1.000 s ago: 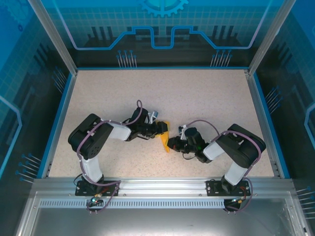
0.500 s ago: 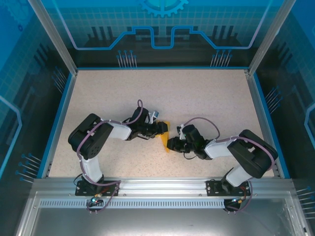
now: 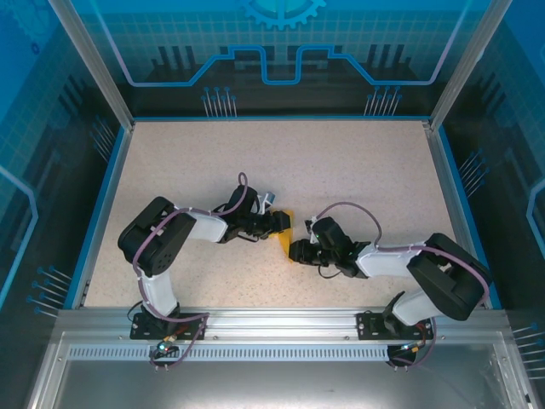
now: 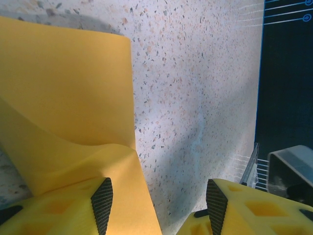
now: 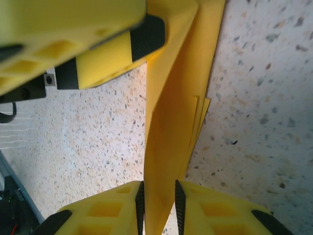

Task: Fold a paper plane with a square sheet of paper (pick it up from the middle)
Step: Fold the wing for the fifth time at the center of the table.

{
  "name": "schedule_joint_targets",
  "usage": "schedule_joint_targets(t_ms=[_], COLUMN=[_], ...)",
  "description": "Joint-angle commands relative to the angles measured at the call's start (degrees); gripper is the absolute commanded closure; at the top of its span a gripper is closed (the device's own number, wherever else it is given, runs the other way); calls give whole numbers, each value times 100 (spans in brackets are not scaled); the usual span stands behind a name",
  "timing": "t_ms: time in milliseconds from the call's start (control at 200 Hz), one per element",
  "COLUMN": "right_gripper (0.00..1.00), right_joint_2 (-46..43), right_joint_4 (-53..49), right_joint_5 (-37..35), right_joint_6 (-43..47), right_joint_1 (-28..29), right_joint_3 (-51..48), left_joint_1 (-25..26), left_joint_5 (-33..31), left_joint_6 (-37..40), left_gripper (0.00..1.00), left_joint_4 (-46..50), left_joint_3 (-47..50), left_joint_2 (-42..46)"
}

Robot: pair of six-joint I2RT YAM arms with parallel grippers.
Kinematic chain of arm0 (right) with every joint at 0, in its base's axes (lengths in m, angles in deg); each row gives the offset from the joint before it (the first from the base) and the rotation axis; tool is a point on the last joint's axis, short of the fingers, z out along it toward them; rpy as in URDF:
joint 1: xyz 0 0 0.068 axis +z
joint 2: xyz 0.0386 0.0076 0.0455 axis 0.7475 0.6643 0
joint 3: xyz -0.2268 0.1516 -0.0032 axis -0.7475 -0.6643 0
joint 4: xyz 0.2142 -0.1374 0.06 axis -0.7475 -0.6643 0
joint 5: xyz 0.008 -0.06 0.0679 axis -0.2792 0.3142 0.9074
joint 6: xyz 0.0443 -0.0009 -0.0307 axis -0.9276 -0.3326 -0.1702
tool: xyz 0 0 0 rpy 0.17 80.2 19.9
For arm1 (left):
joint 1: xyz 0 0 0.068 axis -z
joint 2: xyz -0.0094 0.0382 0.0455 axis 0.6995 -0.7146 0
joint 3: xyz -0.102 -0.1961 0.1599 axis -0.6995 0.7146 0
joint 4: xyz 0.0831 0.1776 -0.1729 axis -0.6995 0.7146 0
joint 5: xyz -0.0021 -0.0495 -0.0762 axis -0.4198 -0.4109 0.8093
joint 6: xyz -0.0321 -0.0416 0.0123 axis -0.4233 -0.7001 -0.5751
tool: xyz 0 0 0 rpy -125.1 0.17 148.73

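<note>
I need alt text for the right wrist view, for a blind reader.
Folded yellow paper sits between the right gripper's two fingertips at the bottom edge. A left gripper finger meets the paper's upper part, above a speckled table.

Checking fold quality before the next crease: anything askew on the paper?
Yes. At the right gripper, the paper shows layer edges stepping apart instead of lining up. Beside the open left gripper it buckles in a wave rather than lying flat.
</note>
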Motion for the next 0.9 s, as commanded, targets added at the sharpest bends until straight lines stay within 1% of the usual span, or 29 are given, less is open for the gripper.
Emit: schedule_joint_targets(t_ms=[0,160,310,535,755,895], right_gripper=[72,72,78,85,92,92], right_joint_2=[-129,20,202,375,564,666], right_joint_4=[-202,-5,338,598,264,-36], right_joint_5=[-199,-9,176,369,490,399], right_joint_6=[136,105,20,15,267,420], right_joint_1=[14,-26,-72,-73,-25,99], right_joint_3=[38,109,109,139,248,321], left_joint_1=[99,101,107,109,106,103], left_joint_5=[44,53,44,56,46,44], left_joint_6=[174,165,162,179,179,181], left_gripper=[43,43,43,43,43,43], left_joint_4=[448,471,484,514,560,606], left_joint_3=[23,10,2,-12,-37,-69], left_joint_2=[-188,-190,-187,-195,-195,-187])
